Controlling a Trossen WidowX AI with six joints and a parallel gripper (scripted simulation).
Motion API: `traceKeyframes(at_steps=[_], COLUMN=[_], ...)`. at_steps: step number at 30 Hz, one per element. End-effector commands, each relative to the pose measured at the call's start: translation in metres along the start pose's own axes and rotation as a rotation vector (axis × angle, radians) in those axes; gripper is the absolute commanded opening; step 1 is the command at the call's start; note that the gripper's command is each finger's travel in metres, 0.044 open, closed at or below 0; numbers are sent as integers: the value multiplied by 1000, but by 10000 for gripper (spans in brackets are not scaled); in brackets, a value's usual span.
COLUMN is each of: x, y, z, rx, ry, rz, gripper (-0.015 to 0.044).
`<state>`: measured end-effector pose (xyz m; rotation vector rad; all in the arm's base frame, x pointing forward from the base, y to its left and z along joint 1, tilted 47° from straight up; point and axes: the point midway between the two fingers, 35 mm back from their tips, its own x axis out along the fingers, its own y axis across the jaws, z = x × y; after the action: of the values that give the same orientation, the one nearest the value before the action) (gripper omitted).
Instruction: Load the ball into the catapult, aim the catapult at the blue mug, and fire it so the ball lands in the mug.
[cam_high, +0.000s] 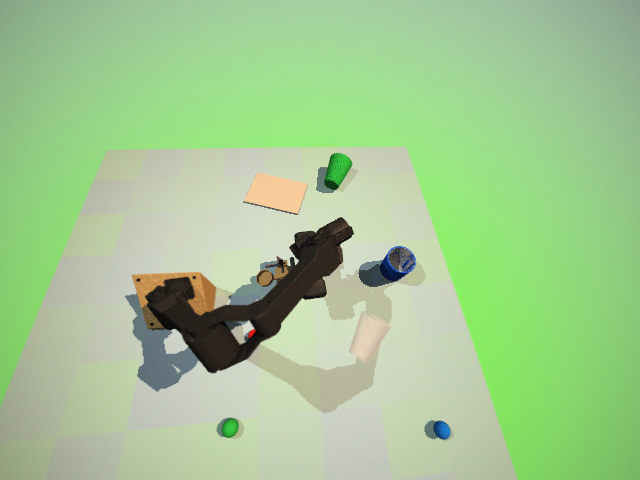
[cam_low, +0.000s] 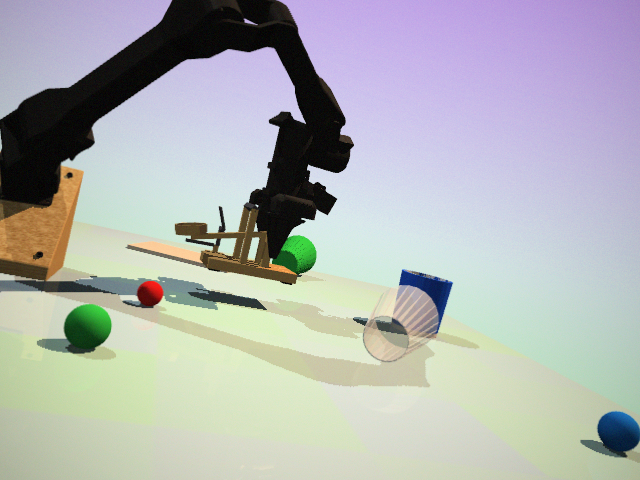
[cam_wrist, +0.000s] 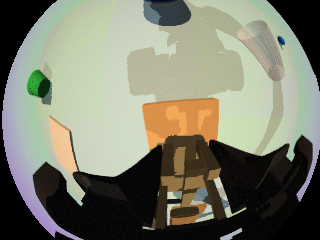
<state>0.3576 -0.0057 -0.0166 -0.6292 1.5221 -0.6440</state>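
The wooden catapult (cam_high: 281, 271) (cam_low: 253, 268) (cam_wrist: 182, 117) hangs a little above the table, its shadow apart from its base. Its throwing cup (cam_high: 264, 277) (cam_low: 191, 228) points toward the robot's base and looks empty. My gripper (cam_low: 273, 253) (cam_wrist: 186, 147) is shut on the catapult's upright frame, one finger on each side. The red ball (cam_high: 251, 334) (cam_low: 149, 293) rests on the table and is partly hidden by the arm in the top view. The blue mug (cam_high: 398, 264) (cam_low: 426, 281) stands upright beyond the catapult's front. The wrist view shows mostly the catapult and the arm's shadow.
A clear pinkish cup (cam_high: 369, 336) (cam_low: 385, 338) (cam_wrist: 262, 45) lies near the mug. A green cup (cam_high: 338, 170) (cam_low: 302, 253) (cam_wrist: 37, 84) and a pink flat panel (cam_high: 276, 193) (cam_low: 160, 250) (cam_wrist: 62, 142) lie farther back. A green ball (cam_high: 230, 427) (cam_low: 87, 326) and blue ball (cam_high: 442, 429) (cam_low: 618, 431) are near the front.
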Motion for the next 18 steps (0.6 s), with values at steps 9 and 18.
traceKeyframes(at_steps=[9, 18], x=[16, 31], y=[0, 0], z=[0, -1], rx=[3, 2], ry=[7, 8], rz=[3, 2], gripper=[0, 0])
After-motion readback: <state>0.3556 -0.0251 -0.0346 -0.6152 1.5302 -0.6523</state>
